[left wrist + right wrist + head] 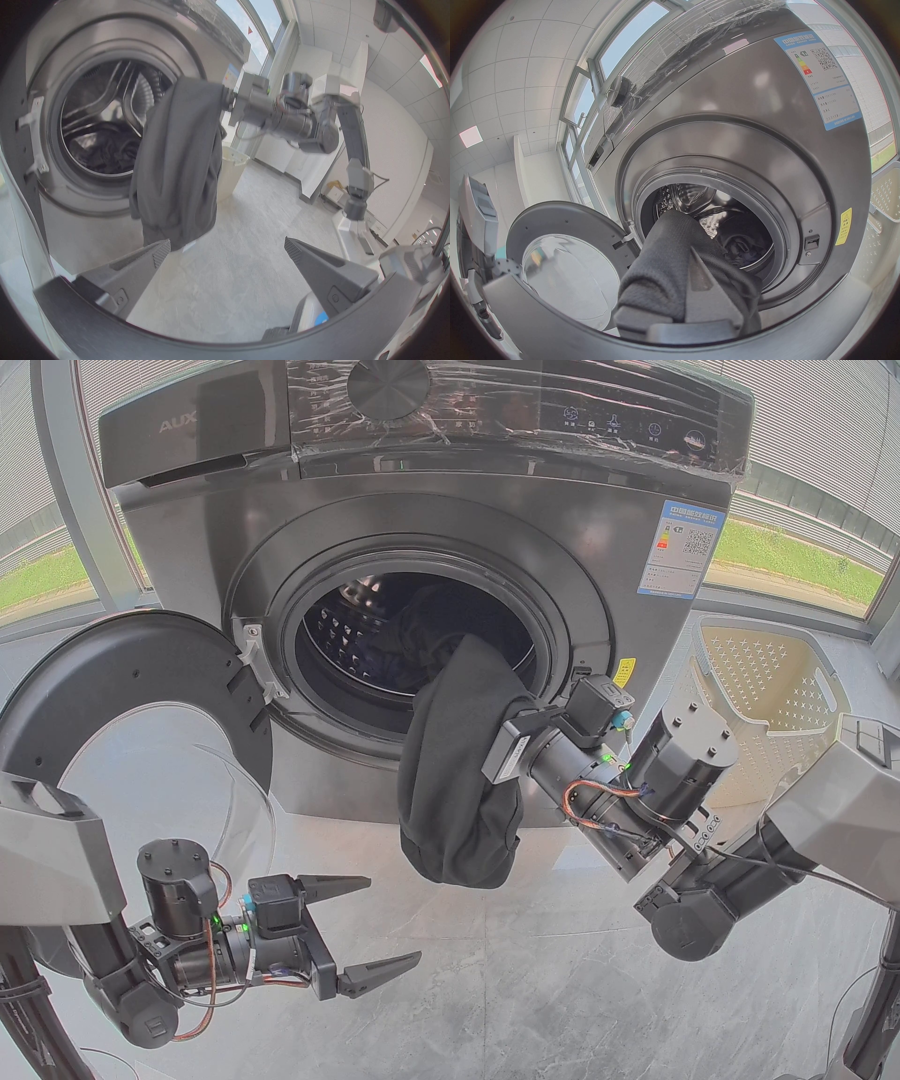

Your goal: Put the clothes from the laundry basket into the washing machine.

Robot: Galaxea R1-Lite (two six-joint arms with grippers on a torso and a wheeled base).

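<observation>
Right fingers (705,286) grip a black garment (459,772) at five o'clock of the washing machine (600,547) mouth; left fingers (380,974) spread wide.

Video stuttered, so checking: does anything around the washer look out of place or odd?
Nothing spilled or damaged. The dark garment in the right gripper hangs in front of the drum opening of the washing machine, not yet inside, its lower end dangling below the opening.
</observation>
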